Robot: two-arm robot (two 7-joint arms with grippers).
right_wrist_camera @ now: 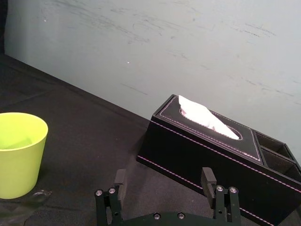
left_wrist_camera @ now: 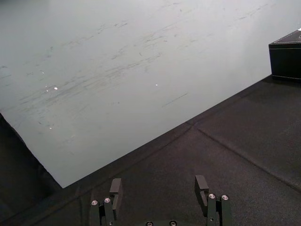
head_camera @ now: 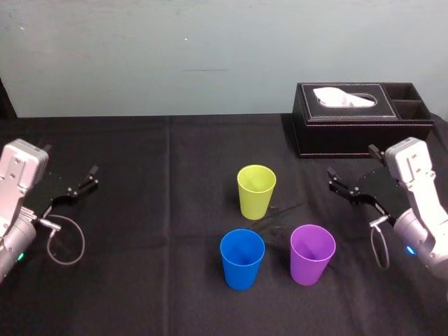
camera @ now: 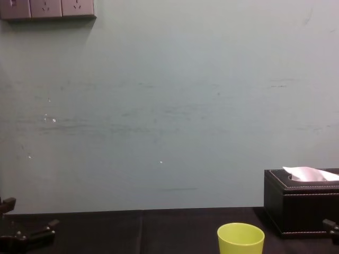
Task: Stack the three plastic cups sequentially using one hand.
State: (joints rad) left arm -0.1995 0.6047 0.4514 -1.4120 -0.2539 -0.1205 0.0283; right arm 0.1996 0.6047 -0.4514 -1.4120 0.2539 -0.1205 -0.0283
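Note:
Three plastic cups stand upright and apart on the black table. The lime-green cup (head_camera: 256,190) (right_wrist_camera: 19,153) (camera: 241,238) is farthest back. The blue cup (head_camera: 242,258) stands in front of it, and the purple cup (head_camera: 312,253) is to the blue one's right. My right gripper (head_camera: 352,162) (right_wrist_camera: 163,181) hovers open and empty to the right of the cups, above and behind the purple one. At the table's left side my left gripper (head_camera: 70,159) (left_wrist_camera: 158,188) is open and empty, far from the cups.
A black tissue box (head_camera: 360,119) (right_wrist_camera: 211,150) (camera: 302,209) with side compartments stands at the back right, just behind my right gripper. A pale wall (camera: 159,116) closes off the table's far edge. Bare black cloth (head_camera: 154,210) lies between my left gripper and the cups.

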